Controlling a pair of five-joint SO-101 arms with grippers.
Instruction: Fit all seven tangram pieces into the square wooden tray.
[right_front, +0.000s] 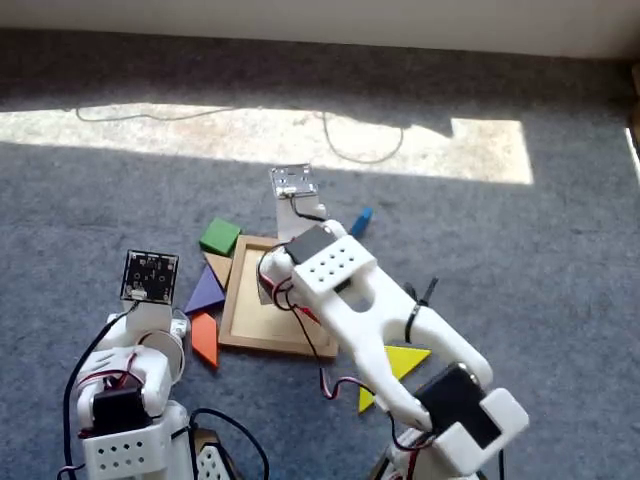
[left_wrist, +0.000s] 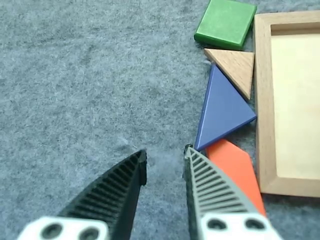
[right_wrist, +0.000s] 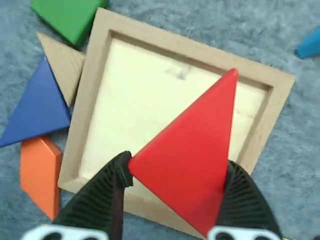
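Right fingers (right_wrist: 97, 202) hold red triangle (right_wrist: 195, 160) over tray (right_wrist: 87, 100) — left fingers (left_wrist: 117, 192) apart.

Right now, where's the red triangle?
In the right wrist view, the right gripper holds the red triangle over the tray.

Grey carpet (right_front: 520, 260), tray (right_wrist: 93, 85), green square (right_front: 220, 238), tan triangle (right_front: 220, 268), blue triangle (right_front: 205, 292), orange piece (right_front: 204, 338), yellow triangle (right_front: 405, 360)

Square wooden tray (right_wrist: 91, 85), red triangle (right_wrist: 192, 150) held above it, green square (right_wrist: 67, 15), tan triangle (right_wrist: 62, 65), blue triangle (right_wrist: 40, 110), orange parallelogram (right_wrist: 37, 170) alongside
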